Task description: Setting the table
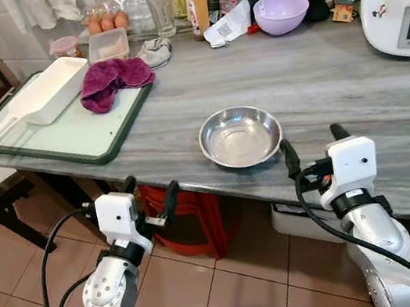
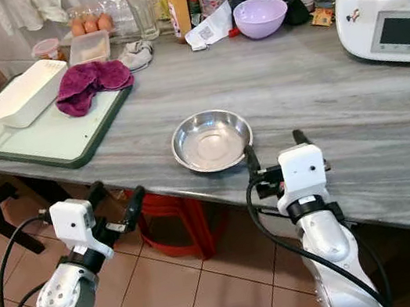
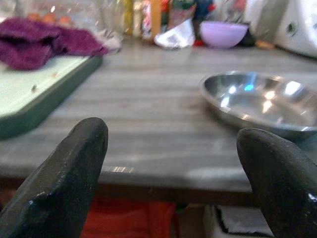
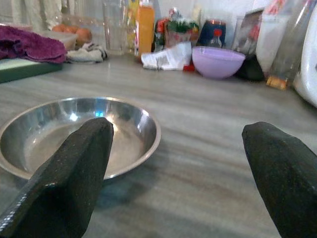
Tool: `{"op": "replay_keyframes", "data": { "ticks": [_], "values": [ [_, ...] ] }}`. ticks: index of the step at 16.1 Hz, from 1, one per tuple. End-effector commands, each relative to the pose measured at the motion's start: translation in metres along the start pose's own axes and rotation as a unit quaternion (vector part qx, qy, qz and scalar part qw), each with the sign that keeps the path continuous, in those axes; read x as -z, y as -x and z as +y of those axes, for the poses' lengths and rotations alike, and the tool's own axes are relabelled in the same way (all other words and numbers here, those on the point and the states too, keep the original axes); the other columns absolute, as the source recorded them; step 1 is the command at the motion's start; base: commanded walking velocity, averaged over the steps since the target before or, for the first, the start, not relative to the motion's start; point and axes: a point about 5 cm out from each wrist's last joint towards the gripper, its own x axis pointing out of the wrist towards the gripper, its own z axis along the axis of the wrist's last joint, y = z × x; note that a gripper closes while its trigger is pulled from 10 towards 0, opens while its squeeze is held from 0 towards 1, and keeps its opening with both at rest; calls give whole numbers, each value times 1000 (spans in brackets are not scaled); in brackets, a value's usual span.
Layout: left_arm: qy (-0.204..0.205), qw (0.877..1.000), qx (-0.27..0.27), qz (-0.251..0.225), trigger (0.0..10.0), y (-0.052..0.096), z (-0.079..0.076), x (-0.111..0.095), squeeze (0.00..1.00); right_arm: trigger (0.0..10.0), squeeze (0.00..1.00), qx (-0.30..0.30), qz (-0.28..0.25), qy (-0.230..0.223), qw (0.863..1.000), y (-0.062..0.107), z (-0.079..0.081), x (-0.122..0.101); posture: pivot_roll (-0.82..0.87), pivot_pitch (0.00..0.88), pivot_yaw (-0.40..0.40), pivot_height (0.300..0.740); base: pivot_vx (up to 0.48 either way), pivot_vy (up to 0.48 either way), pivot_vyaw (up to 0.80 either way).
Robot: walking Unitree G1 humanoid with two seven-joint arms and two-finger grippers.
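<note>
Writing on the bottles unreadable; left gripper (image 1: 149,194) and right gripper (image 1: 314,142) spread wide, right one beside steel bowl (image 1: 240,136).

Steel bowl (image 2: 211,140) near counter (image 2: 321,93) edge, right claw (image 2: 274,149) beside, spread

Grey stone table (image 1: 319,78), steel dish (image 1: 240,136), green board (image 1: 74,133), lilac bowl (image 1: 281,12)

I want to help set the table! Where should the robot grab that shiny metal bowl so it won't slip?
Probably the thin rim of the shallow round steel bowl, on the edge nearest the robot. It sits upright near the grey stone table's front edge, and the open right hand is already beside that rim, so one finger could go over the lip, one under.
</note>
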Motion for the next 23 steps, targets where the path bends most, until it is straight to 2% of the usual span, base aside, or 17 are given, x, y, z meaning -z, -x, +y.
{"op": "replay_keyframes", "data": {
  "ticks": [1,5,6,8,10,11,13,20,23],
  "values": [
    [-12,1000,-23,9,10000,-1,7,1,0,10000,0,11,1,-3,1000,0,0,-4,-128,107,77,740,0,0,0],
    [-16,998,-54,20,10000,0,14,5,0,10000,0,23,16,10,1000,-3,-2,0,-126,113,78,740,0,0,0],
    [-10,998,-57,24,10000,1,13,6,0,10000,0,21,46,-10,999,0,-1,6,-126,113,78,740,0,0,0],
    [-6,998,-62,31,10000,0,13,9,0,10000,0,15,34,-27,999,2,3,4,-127,115,80,740,0,0,0],
    [-8,997,-70,41,10000,-1,13,11,0,10000,0,14,30,-19,999,0,3,2,-127,119,88,740,0,0,0],
    [-6,997,-71,41,10000,-2,13,11,0,10000,0,13,33,-29,999,0,4,2,-127,119,88,740,0,0,0],
    [0,997,-70,43,10000,-4,13,10,0,10000,0,25,53,-38,998,0,2,7,-128,121,90,740,0,0,-753],
    [-14,995,-80,57,10000,-4,15,13,0,10000,0,23,46,-47,998,-6,2,5,-120,122,84,740,0,0,-774],
    [-17,995,-81,59,10000,-6,15,13,0,10000,0,19,40,-43,998,-9,4,3,-120,122,83,740,0,0,0]
  ]
}}
